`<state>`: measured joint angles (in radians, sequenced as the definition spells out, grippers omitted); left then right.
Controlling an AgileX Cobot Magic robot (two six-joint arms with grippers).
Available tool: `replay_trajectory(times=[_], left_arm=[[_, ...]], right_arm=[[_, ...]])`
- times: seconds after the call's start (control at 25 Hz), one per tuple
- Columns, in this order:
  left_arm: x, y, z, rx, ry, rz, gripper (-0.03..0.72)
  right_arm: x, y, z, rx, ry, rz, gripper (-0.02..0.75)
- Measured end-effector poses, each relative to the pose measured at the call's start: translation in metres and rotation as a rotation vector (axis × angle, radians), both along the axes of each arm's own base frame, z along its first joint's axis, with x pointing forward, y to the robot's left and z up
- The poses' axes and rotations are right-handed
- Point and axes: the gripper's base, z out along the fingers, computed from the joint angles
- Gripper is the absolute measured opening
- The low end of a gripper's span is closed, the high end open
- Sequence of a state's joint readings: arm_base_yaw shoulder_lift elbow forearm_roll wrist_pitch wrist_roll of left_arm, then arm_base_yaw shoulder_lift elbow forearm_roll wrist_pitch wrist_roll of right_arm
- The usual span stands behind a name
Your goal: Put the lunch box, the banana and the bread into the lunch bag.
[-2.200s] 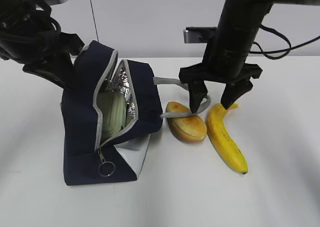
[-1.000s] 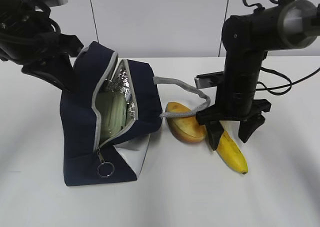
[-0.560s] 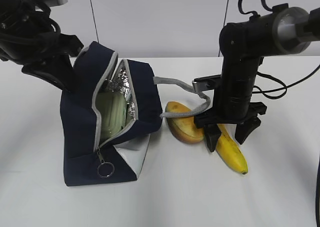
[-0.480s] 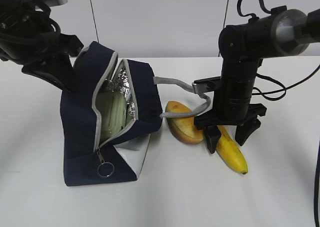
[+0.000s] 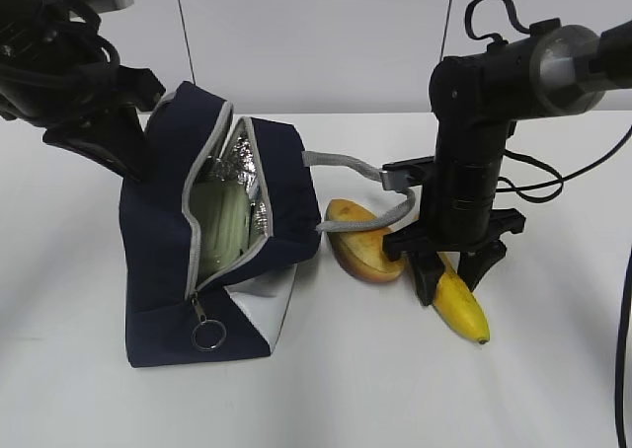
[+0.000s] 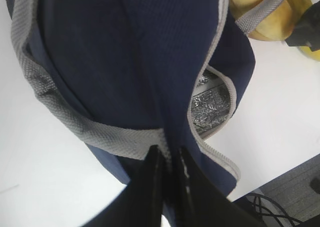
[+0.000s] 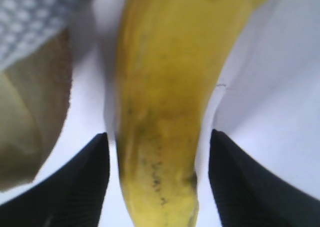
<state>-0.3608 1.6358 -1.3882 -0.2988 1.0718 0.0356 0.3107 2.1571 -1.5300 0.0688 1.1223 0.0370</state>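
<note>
Closing in on the banana (image 5: 460,300)

Right gripper (image 5: 449,273) lower than a second ago, fingers spread either side of the banana on the white table (image 5: 553,369), gap narrower, not yet squeezing. Left gripper (image 6: 167,159) pressed together, pinching the lunch bag (image 5: 163,261) flap open; lunch box (image 5: 219,223) already inside, bread (image 5: 365,243) just beside the bag under its strap. Plain pale wall behind.

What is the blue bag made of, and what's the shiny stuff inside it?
The lunch bag looks like woven navy fabric: the left wrist view shows a fine cloth weave and a grey knitted-looking trim. Its lining seems to be silver foil, since it is crinkled and glints in the light.
</note>
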Motion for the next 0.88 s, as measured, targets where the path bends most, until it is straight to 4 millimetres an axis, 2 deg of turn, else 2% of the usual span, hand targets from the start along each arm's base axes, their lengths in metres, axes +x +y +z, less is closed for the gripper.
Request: replay_trajectory(times=[0.16,0.32,0.56,0.72,0.88], left_arm=[[0.0,0.0,0.0,0.0,0.0,0.0,0.011],[0.0,0.0,0.0,0.0,0.0,0.0,0.011],[0.0,0.0,0.0,0.0,0.0,0.0,0.011],[0.0,0.0,0.0,0.0,0.0,0.0,0.011],[0.0,0.0,0.0,0.0,0.0,0.0,0.012]], right_arm=[[-0.001,0.0,0.0,-0.003,0.011,0.001,0.344],[-0.003,-0.001,0.001,-0.012,0.036,-0.01,0.326],[0.003,-0.002,0.014,-0.031,0.008,0.001,0.325],[0.001,-0.007,0.043,-0.052,-0.068,0.021,0.324],[-0.007,-0.01,0.085,-0.035,-0.164,0.022,0.323]])
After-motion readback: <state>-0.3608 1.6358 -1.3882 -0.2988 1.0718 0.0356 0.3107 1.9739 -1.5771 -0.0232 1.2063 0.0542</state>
